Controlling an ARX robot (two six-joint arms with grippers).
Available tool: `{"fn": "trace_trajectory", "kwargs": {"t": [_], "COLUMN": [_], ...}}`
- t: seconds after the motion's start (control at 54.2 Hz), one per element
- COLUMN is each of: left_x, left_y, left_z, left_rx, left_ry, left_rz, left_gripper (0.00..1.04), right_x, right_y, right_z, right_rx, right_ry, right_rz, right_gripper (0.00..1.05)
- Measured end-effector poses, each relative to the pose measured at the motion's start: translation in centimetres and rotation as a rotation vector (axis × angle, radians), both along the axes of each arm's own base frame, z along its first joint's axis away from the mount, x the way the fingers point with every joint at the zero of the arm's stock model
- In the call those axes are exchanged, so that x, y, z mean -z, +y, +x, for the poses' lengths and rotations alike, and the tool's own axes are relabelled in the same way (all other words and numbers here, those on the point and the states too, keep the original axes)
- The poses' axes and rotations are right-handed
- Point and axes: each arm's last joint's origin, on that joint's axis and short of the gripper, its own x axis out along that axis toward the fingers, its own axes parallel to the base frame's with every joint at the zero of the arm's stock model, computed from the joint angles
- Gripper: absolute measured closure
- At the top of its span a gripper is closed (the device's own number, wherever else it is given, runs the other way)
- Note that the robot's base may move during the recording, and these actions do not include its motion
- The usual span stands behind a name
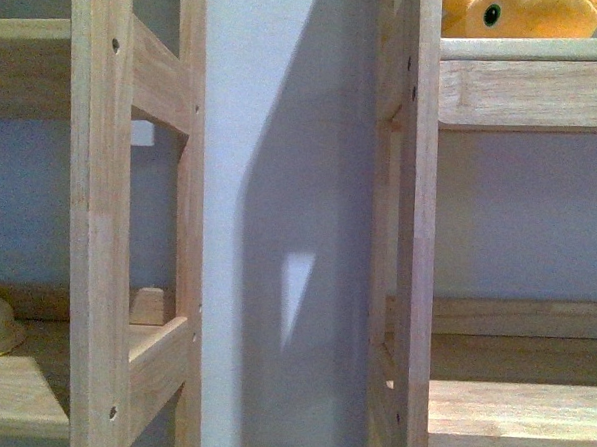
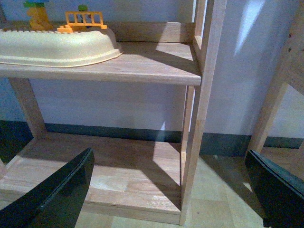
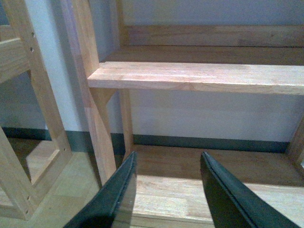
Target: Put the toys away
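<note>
Though cropped by the frame, plush toy point(image 1: 520, 15) tops right shelf point(image 1: 533, 48).

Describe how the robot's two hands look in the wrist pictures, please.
Both are plain and dark. The left hand has two broad black fingers with flat, slightly glossy faces and angular edges. The right hand has two black fingers that taper to narrow tips. No cables or markings show. The front view shows neither arm.
</note>
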Motion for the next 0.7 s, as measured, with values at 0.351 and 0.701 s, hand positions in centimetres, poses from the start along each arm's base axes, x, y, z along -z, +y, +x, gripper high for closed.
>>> {"fn": "trace_trajectory", "kwargs": {"t": [0.351,0.701], "left_x": [0.0,0.0], "left_y": [0.0,0.0], "left_z": [0.0,0.0], "left_rx": [0.0,0.0], "left_ry": [0.0,0.0], "left_rz": [0.0,0.0], "left_gripper": [0.06,0.06], "right_x": [-0.01,0.0], "right_y": [0.0,0.0], "right_z": [0.0,0.0], "right_rx": [0.0,0.0], "right_ry": [-0.001,0.0], "right_rz": [0.0,0.0], "right_gripper": [0.05,0.06]}}
